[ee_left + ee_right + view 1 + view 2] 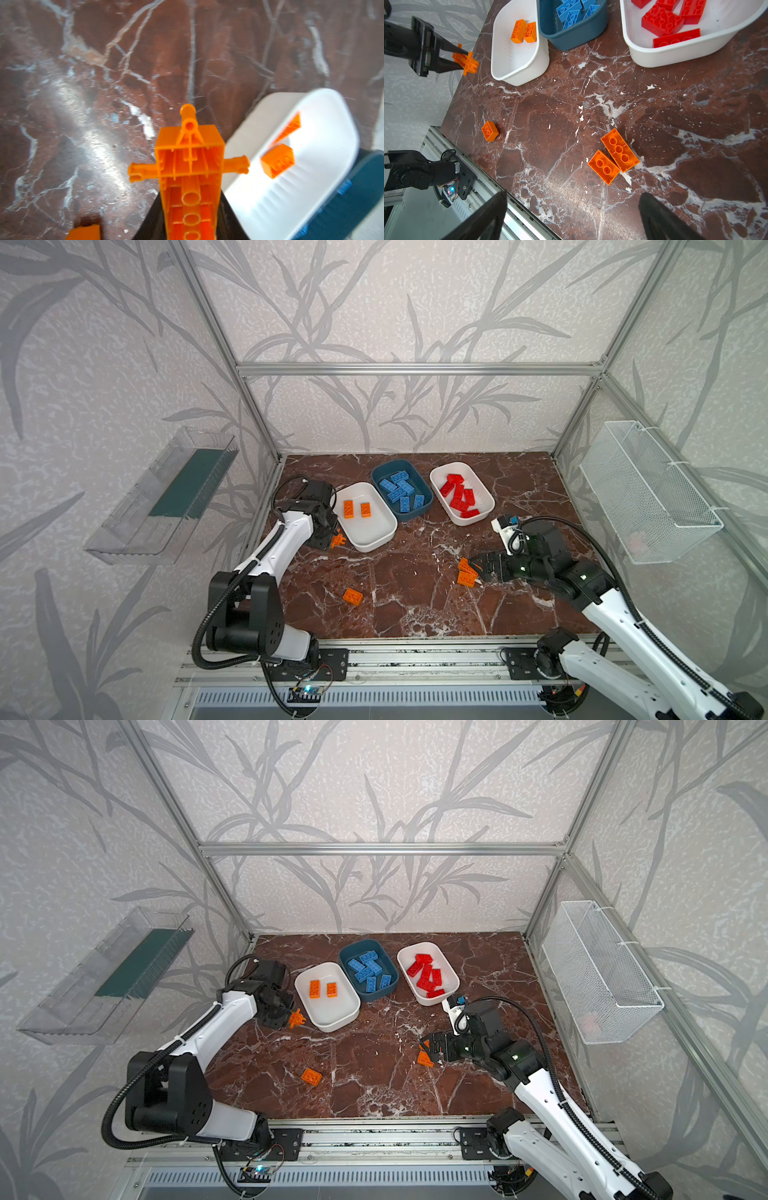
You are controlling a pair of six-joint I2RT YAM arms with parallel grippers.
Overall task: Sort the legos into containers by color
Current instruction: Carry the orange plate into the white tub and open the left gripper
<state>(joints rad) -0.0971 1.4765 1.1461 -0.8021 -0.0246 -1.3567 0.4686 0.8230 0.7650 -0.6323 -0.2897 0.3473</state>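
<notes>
The left gripper is clamped on an orange peg brick, hollow underside showing, just beside the white tub holding two orange bricks. The right gripper, jaws wide apart, hovers near two loose upside-down bricks, orange and touching, on the table.

Clad in glossy white shells, left arm and right arm alike, jointed in matte black. Trailed by ribbed black conduit. Dotted with a green lamp. Tipped, on the right gripper, with tapered black fingers.
</notes>
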